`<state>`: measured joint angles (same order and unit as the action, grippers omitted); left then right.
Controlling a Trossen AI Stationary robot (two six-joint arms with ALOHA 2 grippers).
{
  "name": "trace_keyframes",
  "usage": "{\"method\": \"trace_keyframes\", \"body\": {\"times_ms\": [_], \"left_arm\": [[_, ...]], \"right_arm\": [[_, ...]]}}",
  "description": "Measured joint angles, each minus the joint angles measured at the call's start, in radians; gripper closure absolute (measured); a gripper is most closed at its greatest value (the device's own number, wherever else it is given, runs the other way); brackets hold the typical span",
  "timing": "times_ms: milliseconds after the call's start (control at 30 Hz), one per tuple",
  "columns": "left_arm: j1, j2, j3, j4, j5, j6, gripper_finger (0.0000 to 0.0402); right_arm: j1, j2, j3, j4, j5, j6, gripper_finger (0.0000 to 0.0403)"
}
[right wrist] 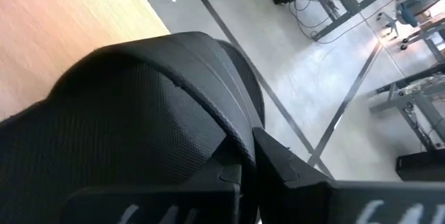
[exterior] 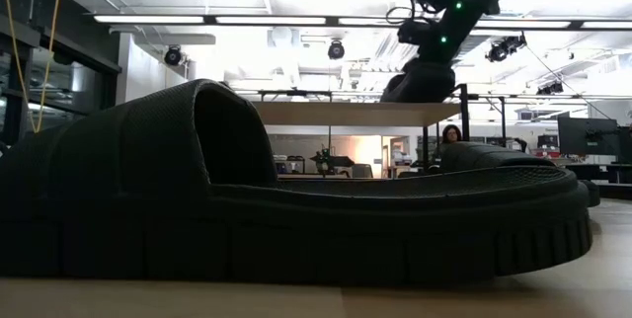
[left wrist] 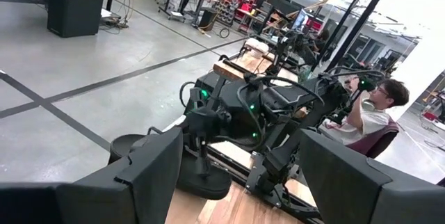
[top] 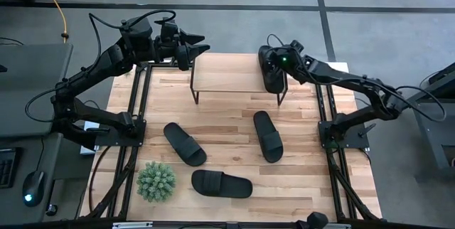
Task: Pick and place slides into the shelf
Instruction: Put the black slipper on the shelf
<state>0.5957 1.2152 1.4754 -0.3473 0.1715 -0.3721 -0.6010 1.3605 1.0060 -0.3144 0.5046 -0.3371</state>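
Note:
One black slide [top: 271,72] hangs over the right end of the shelf [top: 227,74], a light plank on thin black legs, with my right gripper [top: 277,61] shut on it. Three more slides lie flat on their soles on the table: one left of centre [top: 184,144], one right of centre [top: 268,136], one near the front edge [top: 222,184], which fills the low view [exterior: 296,209]. My left gripper [top: 198,47] stands open and level beside the shelf's far left corner, with nothing between its fingers [left wrist: 149,168]. My right gripper pinches the slide's wide strap at its edge [right wrist: 224,135] between its two shut fingers [right wrist: 278,160]. It comes slanting down from the table's right side. The slide lies lengthwise across the shelf's right end; whether its sole touches the plank, I cannot tell.
A small green potted plant [top: 156,180] stands at the table's near left. Black frame rails [top: 139,108] run along both sides of the table. A person [left wrist: 375,109] sits in the room beyond the table's right side.

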Motion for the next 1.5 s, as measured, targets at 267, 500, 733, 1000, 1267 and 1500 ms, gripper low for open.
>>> {"method": "trace_keyframes", "body": {"times_ms": [267,500,733,1000,1267,1500], "left_arm": [[0.0,0.0,0.0,0.0,0.0,0.0,0.0131],[0.0,0.0,0.0,0.0,0.0,0.0,0.0131],[0.0,0.0,0.0,0.0,0.0,0.0,0.0131],[0.0,0.0,0.0,0.0,0.0,0.0,0.0131],[0.0,0.0,0.0,0.0,0.0,0.0,0.0131],[0.0,0.0,0.0,-0.001,0.0,0.0,0.0131]], "right_arm": [[0.0,0.011,0.004,-0.005,0.006,-0.013,0.0402],[-0.001,-0.039,0.002,-0.056,-0.006,-0.046,0.0402],[-0.001,-0.06,0.003,-0.122,-0.048,-0.05,0.0402],[-0.001,-0.06,0.003,-0.132,-0.073,-0.033,0.0355],[0.0,-0.059,0.003,-0.136,-0.094,-0.012,0.0276],[0.022,-0.07,0.003,-0.149,-0.095,0.026,0.023]]}}
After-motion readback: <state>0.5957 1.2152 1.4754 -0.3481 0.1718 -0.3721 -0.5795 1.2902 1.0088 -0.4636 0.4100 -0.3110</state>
